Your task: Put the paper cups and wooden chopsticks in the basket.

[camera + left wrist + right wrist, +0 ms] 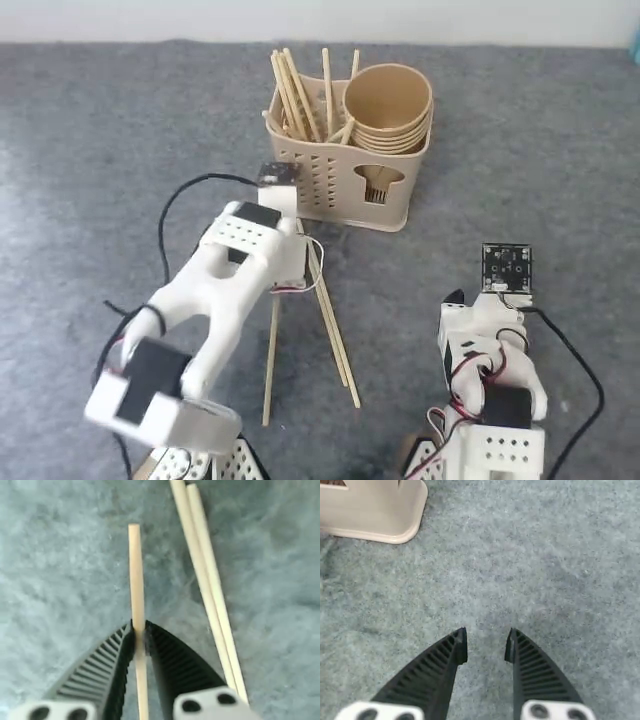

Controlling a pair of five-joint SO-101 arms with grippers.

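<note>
The beige slotted basket [345, 185] stands at the back of the table. It holds several upright wooden chopsticks [298, 95] and a stack of paper cups [388, 105]. In the left wrist view my left gripper [138, 634] is shut on a single chopstick [135, 575], low over the grey carpet, and two more chopsticks [206, 585] lie side by side next to it. From above, the single chopstick [271, 355] and the pair [336, 335] lie in front of the basket, partly under the left arm [240, 265]. My right gripper [486, 646] hangs open over bare carpet.
Grey carpet [520, 180] covers the whole table. The basket's base corner [395, 527] lies ahead of the right gripper. The right arm [490, 370] sits at the front right, with cables trailing beside both arms.
</note>
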